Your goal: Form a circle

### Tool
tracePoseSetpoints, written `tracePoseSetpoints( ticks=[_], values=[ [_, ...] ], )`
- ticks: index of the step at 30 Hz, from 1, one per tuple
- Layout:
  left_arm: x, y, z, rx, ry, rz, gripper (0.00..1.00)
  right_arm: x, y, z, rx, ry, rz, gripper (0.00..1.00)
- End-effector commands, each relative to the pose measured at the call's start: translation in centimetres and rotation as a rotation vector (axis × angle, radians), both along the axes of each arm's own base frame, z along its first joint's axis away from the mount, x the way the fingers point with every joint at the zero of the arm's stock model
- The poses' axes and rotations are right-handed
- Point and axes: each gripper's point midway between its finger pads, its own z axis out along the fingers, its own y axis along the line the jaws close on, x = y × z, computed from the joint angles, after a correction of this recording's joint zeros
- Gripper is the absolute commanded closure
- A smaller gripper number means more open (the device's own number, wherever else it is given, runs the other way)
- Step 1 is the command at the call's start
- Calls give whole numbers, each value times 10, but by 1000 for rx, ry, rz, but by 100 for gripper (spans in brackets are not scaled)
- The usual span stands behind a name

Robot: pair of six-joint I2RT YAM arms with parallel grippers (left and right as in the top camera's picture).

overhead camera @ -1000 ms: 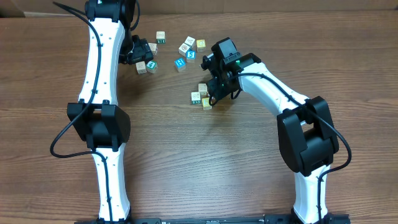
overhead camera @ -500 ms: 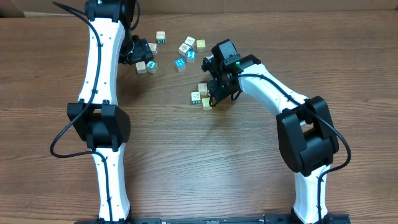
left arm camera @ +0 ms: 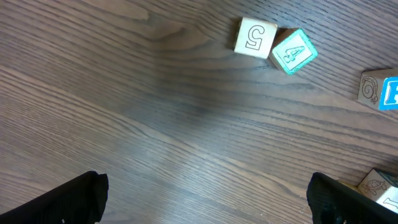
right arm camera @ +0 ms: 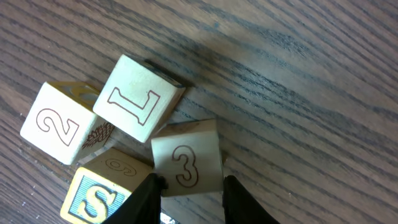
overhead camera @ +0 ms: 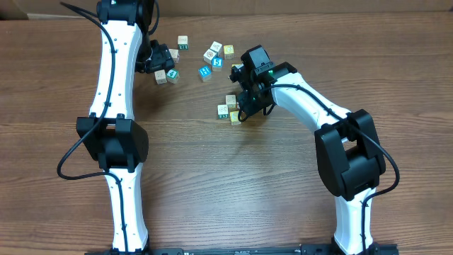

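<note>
Wooden 3 cube [right arm camera: 186,163] now pinched between the narrowing right fingers [right arm camera: 144,196]; left fingers [left arm camera: 68,199] stay wide apart.

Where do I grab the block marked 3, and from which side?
Take the 3 block by its left and right flat faces, straight down from above: the L block touches its top edge, and the S block crowds the left.

S cube [right arm camera: 98,200] cropped below, blue cube [left arm camera: 390,93] cropped right
</note>
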Motion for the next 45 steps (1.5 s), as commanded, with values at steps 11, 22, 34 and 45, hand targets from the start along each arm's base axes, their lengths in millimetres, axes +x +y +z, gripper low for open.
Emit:
tracePoseSetpoints(
  ticks=[11, 22, 34, 45],
  values=[
    [2, 4, 13, 13, -38, 5, 0, -9, -5, -6, -4, 55, -81, 72],
    [2, 3, 13, 13, -38, 5, 0, -3, -10, -2, -35, 29, -95, 72],
    [2, 4, 13, 13, -38, 6, 0, 1, -10, 12, -40, 24, -97, 72],
    [2, 3, 13, 13, -38, 6, 0, 2, -9, 13, -36, 17, -97, 61]
  ],
)
